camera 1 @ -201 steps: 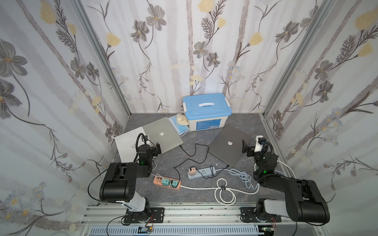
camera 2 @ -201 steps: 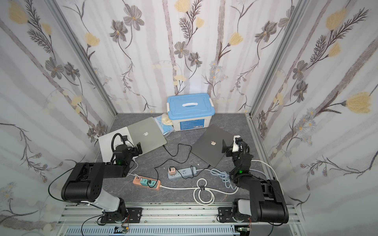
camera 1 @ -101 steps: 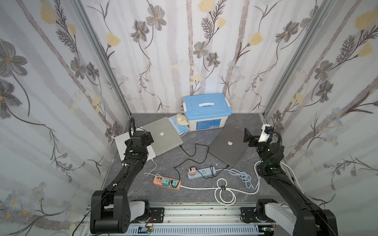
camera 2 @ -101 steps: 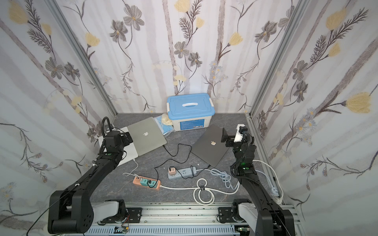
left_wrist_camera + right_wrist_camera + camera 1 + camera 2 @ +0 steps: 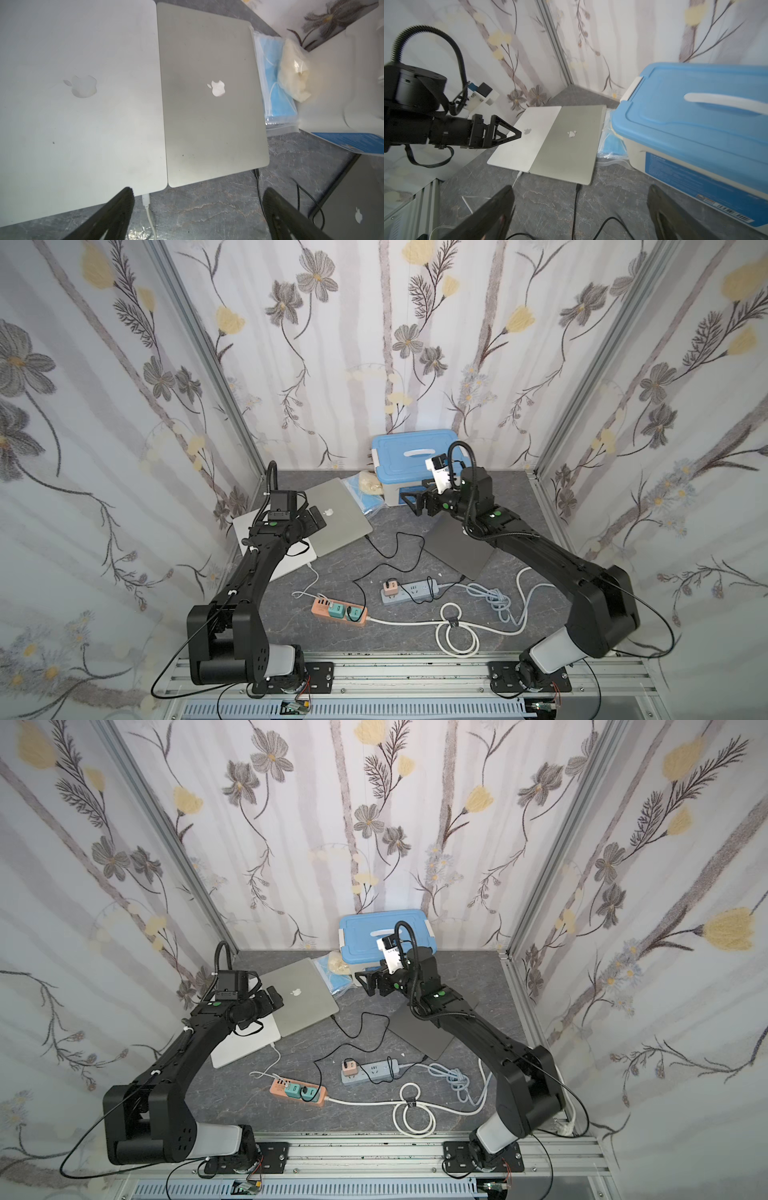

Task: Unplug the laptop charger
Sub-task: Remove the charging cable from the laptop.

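The left end effector [image 5: 198, 190] and right end effector [image 5: 417, 502] hang apart, empty. The black charger plug [image 5: 578, 187] sits in the silver laptop [image 5: 569, 145] edge, near the white plug [image 5: 146, 200]. Pinching the wrong one, or yanking askew, may drag the laptop.

This is a purpose-built robot test cell in a lab, not a lived-in room. Three flat panels [image 5: 353, 364] papered with flowers stand between bare aluminium posts [image 5: 203, 348] around a small grey, stone-patterned bench [image 5: 291, 632]. Along the lower edge of the frame, two black arms [image 5: 257, 568] are bolted to an aluminium rail [image 5: 415, 672], with a slotted cable duct [image 5: 232, 711] beneath. Closed laptops [image 5: 336, 518], power strips [image 5: 409, 591] and a blue-lidded storage box [image 5: 399, 454] lie on the bench.
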`<control>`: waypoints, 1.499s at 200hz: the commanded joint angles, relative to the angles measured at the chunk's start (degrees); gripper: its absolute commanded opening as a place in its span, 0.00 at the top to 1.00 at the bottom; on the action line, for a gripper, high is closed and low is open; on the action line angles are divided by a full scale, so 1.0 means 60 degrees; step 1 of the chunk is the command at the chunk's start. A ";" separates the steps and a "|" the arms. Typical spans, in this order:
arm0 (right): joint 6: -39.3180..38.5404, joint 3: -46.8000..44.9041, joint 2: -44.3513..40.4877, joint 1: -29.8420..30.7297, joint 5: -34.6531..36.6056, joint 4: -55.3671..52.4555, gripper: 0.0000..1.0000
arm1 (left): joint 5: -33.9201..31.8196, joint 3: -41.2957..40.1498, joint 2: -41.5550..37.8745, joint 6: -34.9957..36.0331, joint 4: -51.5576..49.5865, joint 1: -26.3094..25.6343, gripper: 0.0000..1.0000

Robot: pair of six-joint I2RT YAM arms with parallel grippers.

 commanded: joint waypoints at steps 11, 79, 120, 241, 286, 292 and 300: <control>0.0170 0.1693 0.1789 0.0610 -0.0237 -0.1760 0.00 | 0.2189 -0.0218 -0.0013 -0.0871 0.0318 -0.0002 0.00; -0.0123 0.5312 0.4929 0.1375 0.0150 -0.4122 0.00 | 0.3043 -0.1344 0.0294 -0.2023 0.1703 -0.0733 0.00; -0.0180 0.5770 0.5564 0.1648 0.0307 -0.4610 0.03 | 0.2876 -0.1549 0.0793 -0.2083 0.2127 -0.1038 0.00; -0.0154 0.5727 0.6227 0.1973 0.1115 -0.5188 0.29 | 0.2731 -0.2400 0.1525 -0.3288 0.3405 -0.0861 0.00; -0.0240 0.5712 0.6428 0.1988 0.1081 -0.5122 0.34 | 0.2606 -0.2365 0.2007 -0.3811 0.3864 -0.0764 0.00; -0.0260 0.5702 0.6446 0.1988 0.1087 -0.5112 0.35 | 0.2640 -0.2346 0.2071 -0.3890 0.3967 -0.0764 0.00; -0.0255 0.5675 0.6465 0.1988 0.1107 -0.5098 0.38 | 0.2662 -0.2341 0.2177 -0.3979 0.4086 -0.0777 0.00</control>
